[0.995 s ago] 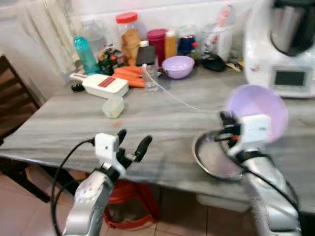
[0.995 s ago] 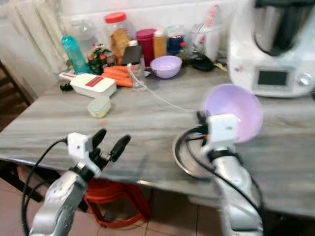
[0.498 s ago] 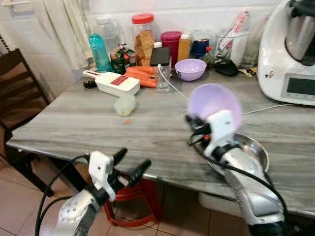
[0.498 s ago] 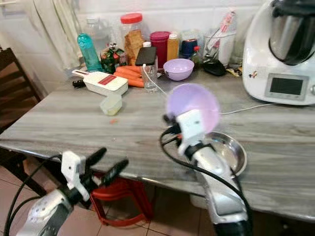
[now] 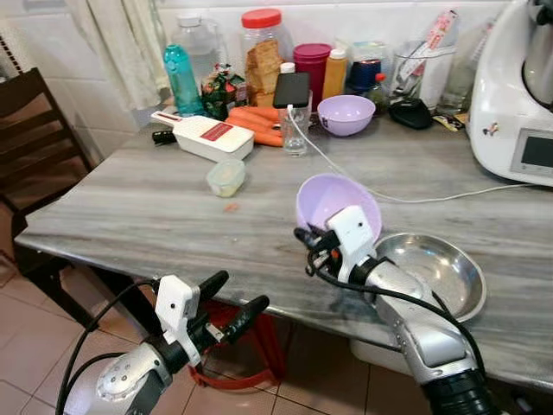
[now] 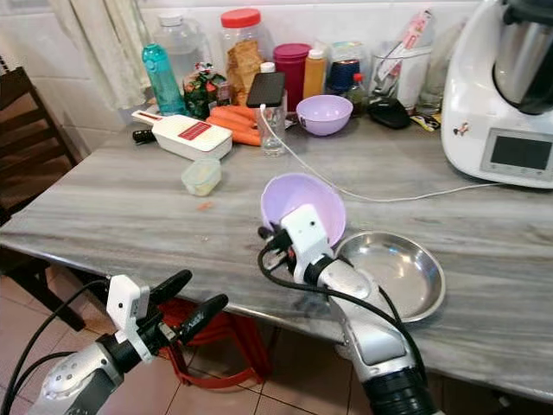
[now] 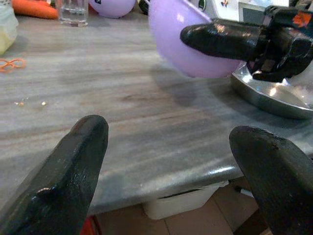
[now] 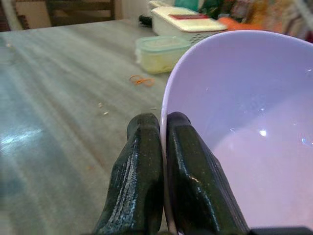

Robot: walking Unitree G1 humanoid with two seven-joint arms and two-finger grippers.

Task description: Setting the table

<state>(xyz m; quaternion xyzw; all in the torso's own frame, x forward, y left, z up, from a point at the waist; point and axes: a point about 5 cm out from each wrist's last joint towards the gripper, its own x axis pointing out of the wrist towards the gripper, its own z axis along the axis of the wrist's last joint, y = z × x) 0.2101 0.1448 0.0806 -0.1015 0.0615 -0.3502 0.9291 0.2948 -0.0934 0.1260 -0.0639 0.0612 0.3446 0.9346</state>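
The right pincer point(image 8: 161, 147) is reaching forward over the grey marbled table point(image 5: 130, 216), pinching the rim of a tilted lilac plastic bowl point(image 5: 333, 201) just beside the shallow steel dish point(image 5: 432, 272), while the left pincer point(image 5: 226, 298) is hovering wide open, off the table's near edge.

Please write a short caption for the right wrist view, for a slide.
Right gripper pinches the rim of a lilac bowl above the grey table.

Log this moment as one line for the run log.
right gripper: shut on lilac bowl rim, held above table | steel dish: beside it on table | left gripper: open, idle off table edge
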